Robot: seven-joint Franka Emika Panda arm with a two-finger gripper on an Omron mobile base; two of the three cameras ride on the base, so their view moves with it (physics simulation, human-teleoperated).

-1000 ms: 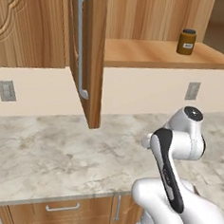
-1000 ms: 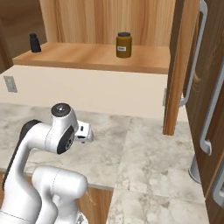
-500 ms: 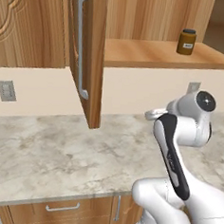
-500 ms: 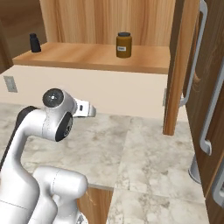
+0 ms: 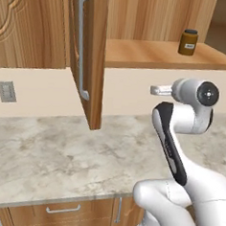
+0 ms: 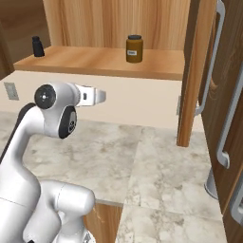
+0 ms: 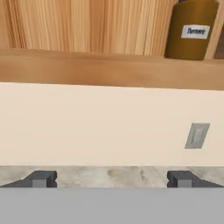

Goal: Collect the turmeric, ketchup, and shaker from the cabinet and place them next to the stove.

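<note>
Grained wood cabinet [image 5: 85,60], glossy marble-look counter [image 5: 59,154], silvery metal handle [image 5: 81,40].

The left base view looks from behind the arm, on its left side, forward and down over the counter [image 5: 59,154] to the open cabinet [image 5: 153,53]. The right base view looks from behind on the right side at the same counter [image 6: 156,166] and cabinet [image 6: 104,61]. Both share the shelf with the turmeric [image 5: 188,42] [image 6: 134,48]. The hand view is level and near the wall, facing the shelf edge [image 7: 109,72], with the turmeric [image 7: 192,30] at its upper right.
</note>
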